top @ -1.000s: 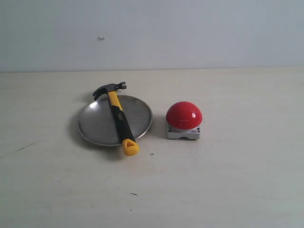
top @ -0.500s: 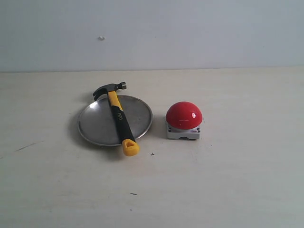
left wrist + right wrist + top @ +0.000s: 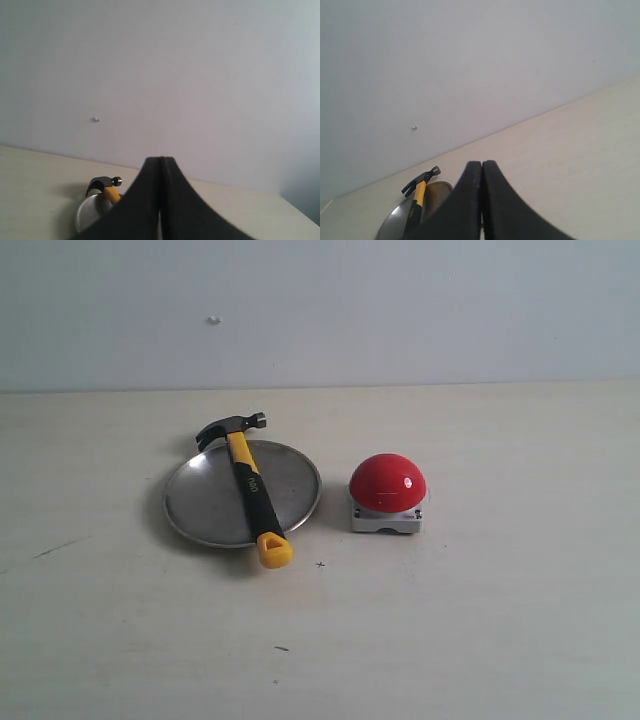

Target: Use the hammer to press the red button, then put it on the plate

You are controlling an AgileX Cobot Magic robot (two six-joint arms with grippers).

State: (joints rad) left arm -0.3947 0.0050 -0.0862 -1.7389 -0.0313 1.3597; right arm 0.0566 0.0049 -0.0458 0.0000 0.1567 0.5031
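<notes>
Pale wall (image 3: 200,75); pincers (image 3: 161,160) (image 3: 481,163) closed, empty

the left fingers (image 3: 145,200) are plain matte black, a pair of mirror-image blades. each has a flat, squared-off tip and a straight inner edge. the outer edge sweeps away from the tip in a smooth concave curve, so the pair broadens toward its base like a flared bell. a thin line, lighter low down, marks where the inner faces meet. the right fingers (image 3: 465,210) are of the same make: the same dull black, the same narrow blunt tips, slightly rounded at the corners, the same curved flare outward, and a hairline seam between the two halves.
</notes>
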